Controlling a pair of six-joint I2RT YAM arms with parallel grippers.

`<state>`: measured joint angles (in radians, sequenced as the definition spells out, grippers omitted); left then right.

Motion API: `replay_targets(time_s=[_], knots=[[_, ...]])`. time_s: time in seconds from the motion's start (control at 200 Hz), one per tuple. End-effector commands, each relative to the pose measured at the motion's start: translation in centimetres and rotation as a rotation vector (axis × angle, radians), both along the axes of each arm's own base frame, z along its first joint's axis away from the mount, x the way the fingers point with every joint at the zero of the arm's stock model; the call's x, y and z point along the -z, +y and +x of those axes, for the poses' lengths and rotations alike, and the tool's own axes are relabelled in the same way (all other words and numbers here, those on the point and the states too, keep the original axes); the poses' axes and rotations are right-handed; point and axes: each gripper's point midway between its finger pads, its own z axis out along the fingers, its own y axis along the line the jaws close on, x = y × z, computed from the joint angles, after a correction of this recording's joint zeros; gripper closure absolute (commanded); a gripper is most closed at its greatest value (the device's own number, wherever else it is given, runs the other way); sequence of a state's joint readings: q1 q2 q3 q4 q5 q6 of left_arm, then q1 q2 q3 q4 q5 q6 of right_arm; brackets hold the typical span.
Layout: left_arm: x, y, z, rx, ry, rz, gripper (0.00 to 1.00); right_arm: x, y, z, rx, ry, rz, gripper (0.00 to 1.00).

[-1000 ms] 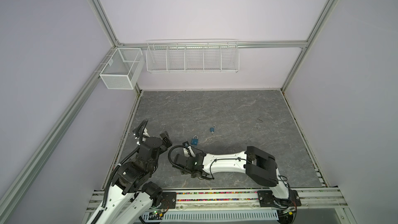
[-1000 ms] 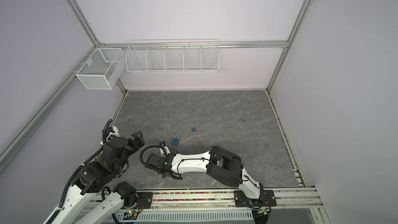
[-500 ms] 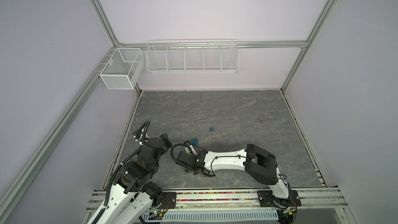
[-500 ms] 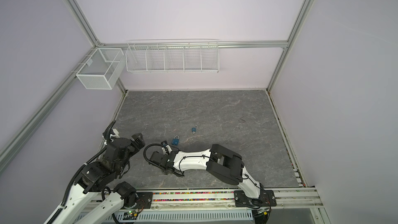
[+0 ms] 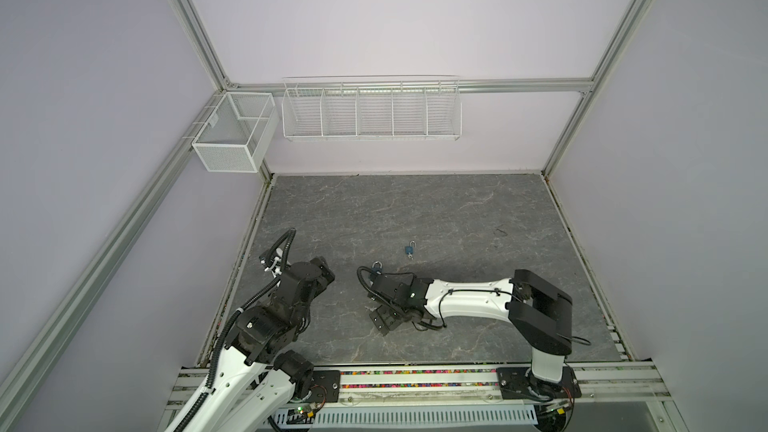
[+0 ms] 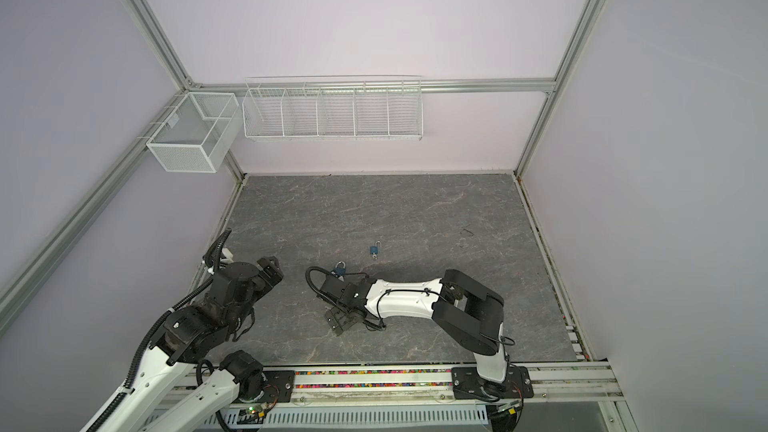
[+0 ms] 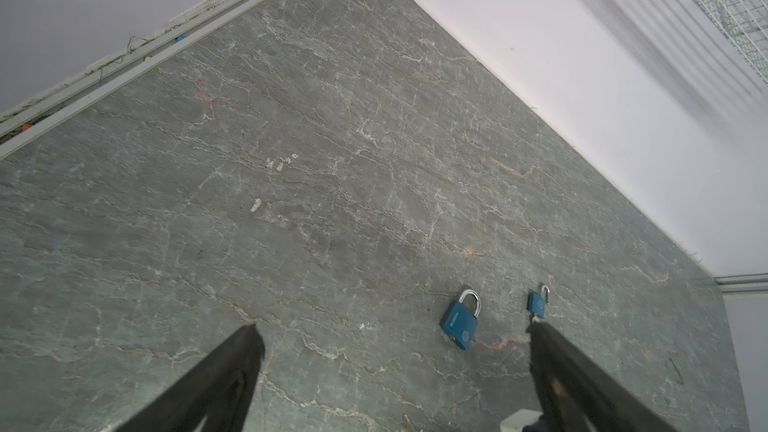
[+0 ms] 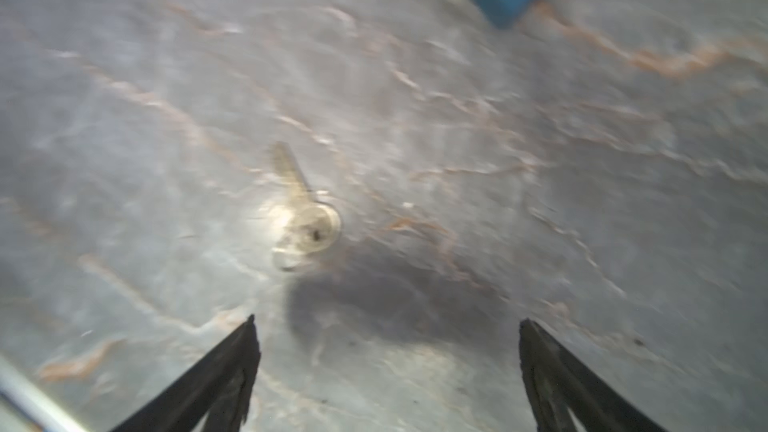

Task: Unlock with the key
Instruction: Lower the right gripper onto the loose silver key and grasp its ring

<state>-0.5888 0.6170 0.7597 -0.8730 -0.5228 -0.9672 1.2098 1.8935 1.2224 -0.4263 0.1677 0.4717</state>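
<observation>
Grey marbled tabletop (image 5: 415,209), blue padlock (image 7: 459,322), brass key (image 8: 305,218) lying loose nearby, right tool (image 8: 386,322) spread wide, left tool (image 7: 392,330) wide

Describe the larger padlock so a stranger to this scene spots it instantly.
On the grey marbled tabletop, find the white right arm stretched low. Just past its black wrist lies the larger padlock, blue with a silver shackle; the smaller padlock, also blue, sits farther back.
</observation>
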Motion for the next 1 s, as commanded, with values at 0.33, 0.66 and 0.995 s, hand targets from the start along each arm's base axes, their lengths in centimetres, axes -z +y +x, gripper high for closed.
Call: replay_targets(time_s=[0.33,0.66,0.995], knots=[[-1.6,0.0,-0.2,-0.012,-0.015,-0.041,0.01,0.0,1.6,0.4,-0.183,0.063,0.011,0.35],[-1.7,0.4,-0.9,0.014,-0.020,-0.024,0.01,1.0,2.9,0.5,-0.180,0.085,-0.002,0.44],[-2.2,0.8,-1.6,0.029,-0.040,-0.013,0.01,1.5,2.6,0.6,-0.137,0.089,-0.043,0.64]])
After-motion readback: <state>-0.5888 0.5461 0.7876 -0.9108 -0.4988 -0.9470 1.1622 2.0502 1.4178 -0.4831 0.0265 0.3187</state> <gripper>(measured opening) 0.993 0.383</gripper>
